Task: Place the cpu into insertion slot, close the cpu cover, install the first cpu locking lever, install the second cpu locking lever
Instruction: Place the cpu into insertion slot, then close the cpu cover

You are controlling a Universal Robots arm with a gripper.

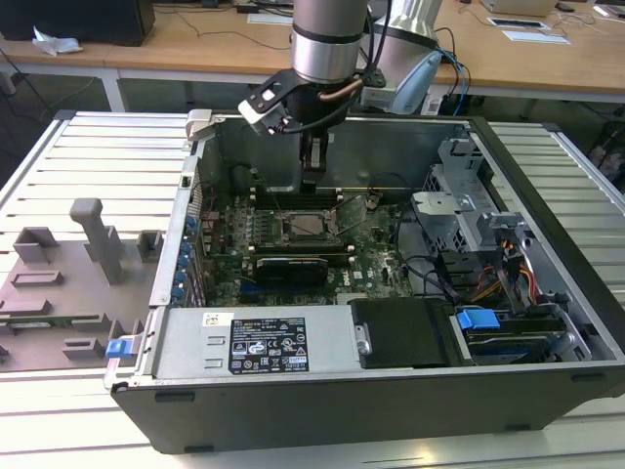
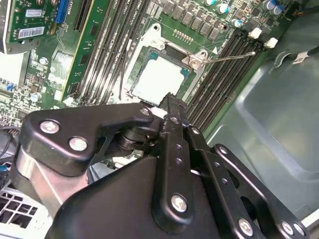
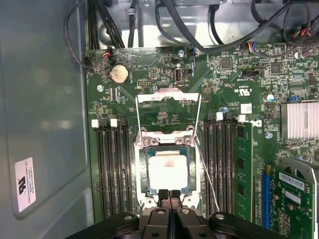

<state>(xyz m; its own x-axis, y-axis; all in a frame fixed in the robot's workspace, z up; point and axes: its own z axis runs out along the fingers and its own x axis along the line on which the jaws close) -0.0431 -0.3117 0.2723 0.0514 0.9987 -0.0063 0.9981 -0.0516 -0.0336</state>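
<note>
My gripper (image 3: 169,195) has its fingers pressed together with nothing between them, the tips right at the near edge of the socket (image 3: 141,164). The chip (image 3: 168,172) lies flat in it, just ahead of the tips. The cover frame (image 3: 168,97) stands raised beyond, and a thin lever (image 3: 207,174) slants alongside.

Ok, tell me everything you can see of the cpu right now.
The cpu is a small flat square chip with a pale silver-grey metal top, faintly reflective. It lies level in the insertion slot on the green motherboard, with the silver metal of the socket framing its edges. The gripper, jaws shut, sits at one edge; contact cannot be told.
</note>
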